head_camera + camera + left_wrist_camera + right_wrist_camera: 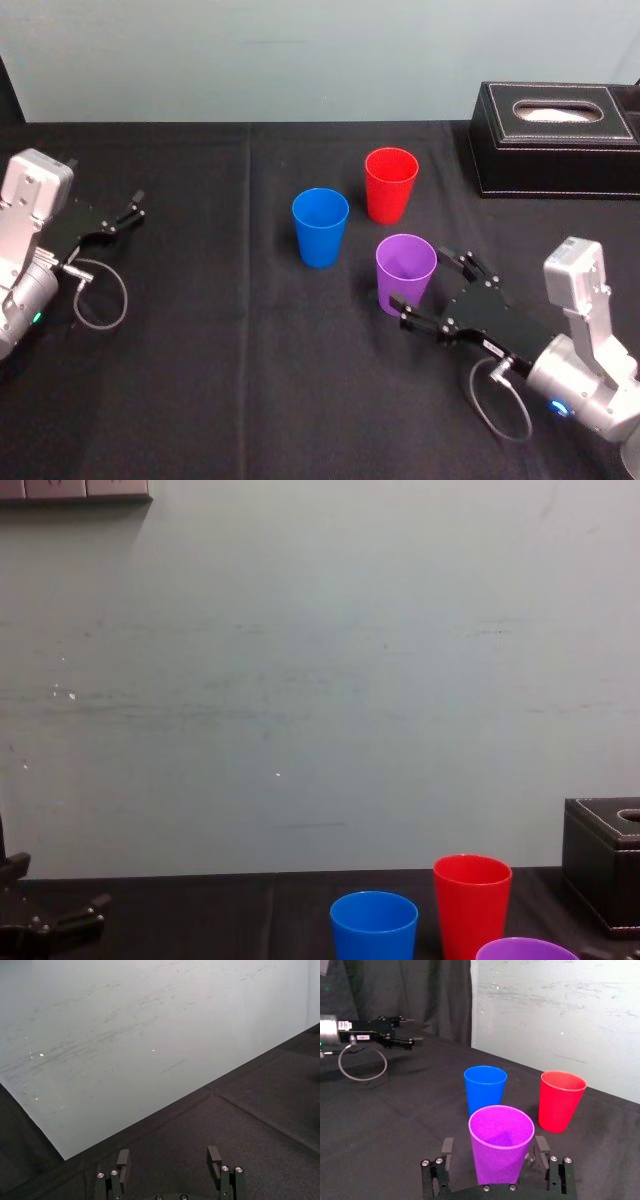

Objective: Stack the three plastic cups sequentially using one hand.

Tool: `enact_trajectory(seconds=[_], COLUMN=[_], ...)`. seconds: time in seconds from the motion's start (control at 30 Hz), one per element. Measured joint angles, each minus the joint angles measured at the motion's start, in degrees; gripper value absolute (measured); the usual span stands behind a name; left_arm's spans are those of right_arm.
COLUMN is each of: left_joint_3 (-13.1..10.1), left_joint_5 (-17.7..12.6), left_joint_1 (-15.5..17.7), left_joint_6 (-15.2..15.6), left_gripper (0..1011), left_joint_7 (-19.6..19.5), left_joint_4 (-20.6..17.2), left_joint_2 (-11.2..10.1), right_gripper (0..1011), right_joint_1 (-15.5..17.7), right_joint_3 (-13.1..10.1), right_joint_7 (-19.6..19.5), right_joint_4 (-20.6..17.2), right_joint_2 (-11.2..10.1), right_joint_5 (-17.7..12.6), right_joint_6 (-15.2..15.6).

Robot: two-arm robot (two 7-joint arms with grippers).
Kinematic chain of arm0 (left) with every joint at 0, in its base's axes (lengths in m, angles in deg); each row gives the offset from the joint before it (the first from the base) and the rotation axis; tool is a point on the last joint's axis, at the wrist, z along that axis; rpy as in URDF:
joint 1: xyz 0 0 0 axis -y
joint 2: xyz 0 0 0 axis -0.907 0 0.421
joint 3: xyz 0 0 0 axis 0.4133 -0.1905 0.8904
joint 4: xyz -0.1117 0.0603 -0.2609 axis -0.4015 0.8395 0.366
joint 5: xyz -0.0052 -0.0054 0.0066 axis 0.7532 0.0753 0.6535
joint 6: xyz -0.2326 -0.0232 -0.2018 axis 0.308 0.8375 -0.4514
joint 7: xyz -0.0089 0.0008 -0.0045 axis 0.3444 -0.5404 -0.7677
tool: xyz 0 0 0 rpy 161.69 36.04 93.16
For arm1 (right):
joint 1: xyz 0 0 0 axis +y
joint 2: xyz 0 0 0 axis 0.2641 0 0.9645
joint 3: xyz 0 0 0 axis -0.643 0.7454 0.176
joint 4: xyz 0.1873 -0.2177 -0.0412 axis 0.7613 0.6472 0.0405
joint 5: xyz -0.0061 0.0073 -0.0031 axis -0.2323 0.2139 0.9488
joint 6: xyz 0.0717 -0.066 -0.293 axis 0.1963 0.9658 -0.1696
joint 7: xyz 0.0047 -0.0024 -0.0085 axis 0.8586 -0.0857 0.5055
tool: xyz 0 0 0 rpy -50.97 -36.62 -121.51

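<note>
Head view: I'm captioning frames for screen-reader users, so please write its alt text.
The right gripper, jaws open, straddles the upright purple cup near the middle of a black-clothed table. The blue cup and red cup stand separately beyond it, a black tissue box at far right, and the left gripper idle at far left.

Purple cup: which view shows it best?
The right wrist view: the purple cup stands close up between the right claw's open fingers. The head view shows it from above; the chest view catches its rim.
</note>
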Motion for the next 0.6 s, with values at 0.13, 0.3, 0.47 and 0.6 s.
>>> enact_trajectory(seconds=[0.13, 0.3, 0.47, 0.6], left_joint_3=[0.0, 0.0, 0.0, 0.0], left_joint_5=[0.0, 0.0, 0.0, 0.0], left_joint_1=[0.0, 0.0, 0.0, 0.0], left_joint_6=[0.0, 0.0, 0.0, 0.0], left_gripper=[1005, 1004, 1005, 1005], left_joint_7=[0.0, 0.0, 0.0, 0.0], left_joint_4=[0.0, 0.0, 0.0, 0.0], left_joint_2=[0.0, 0.0, 0.0, 0.0], right_gripper=[1002, 1002, 1002, 1002], right_joint_1=[-1.6, -2.9, -3.6, -3.8], right_joint_3=[0.2, 0.2, 0.2, -0.1], right_joint_7=[-0.2, -0.4, -0.4, -0.3], right_joint_4=[1.2, 2.8, 3.9, 4.7], right_joint_2=[2.0, 4.0, 5.4, 6.4], right_joint_5=[1.0, 1.7, 2.3, 2.8], right_joint_6=[0.8, 1.6, 2.0, 1.9])
